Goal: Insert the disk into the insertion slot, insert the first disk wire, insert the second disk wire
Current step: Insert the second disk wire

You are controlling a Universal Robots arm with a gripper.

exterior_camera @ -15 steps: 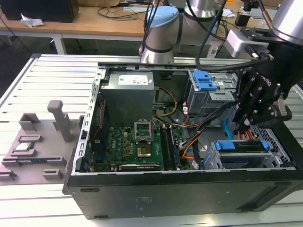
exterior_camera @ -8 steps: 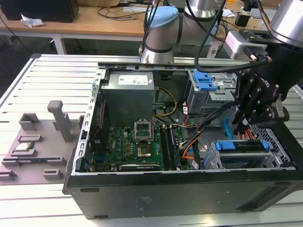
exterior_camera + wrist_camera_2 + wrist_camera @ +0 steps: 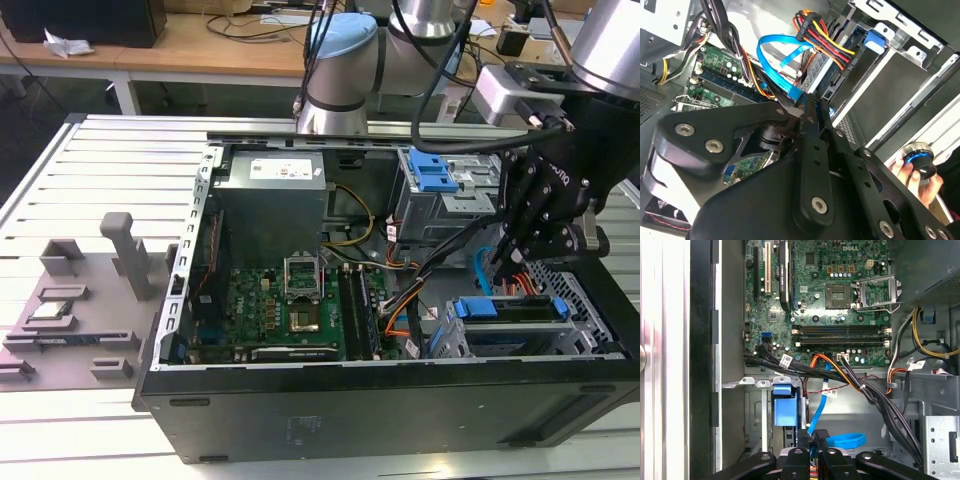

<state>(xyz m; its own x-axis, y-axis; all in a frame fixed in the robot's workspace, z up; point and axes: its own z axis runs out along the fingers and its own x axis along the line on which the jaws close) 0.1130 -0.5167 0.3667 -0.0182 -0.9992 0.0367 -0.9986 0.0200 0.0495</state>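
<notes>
The disk [image 3: 505, 322] sits inside the slot [image 3: 590, 325] at the case's front corner on the exterior view's right, its blue frame showing along the top, so the first step looks done. Now it's wire work. In the second wrist view the power plug [image 3: 832, 47] with its red, yellow and black leads appears already seated at the disk's end, though I can't be sure it's fully home. The blue cable [image 3: 777, 60] loops free, and its end runs right into the gripper [image 3: 812, 107], so that wire looks unfinished. The jaws are pressed nearly together, pinching the blue cable's connector just above the disk's rear edge, close beside the seated plug.
</notes>
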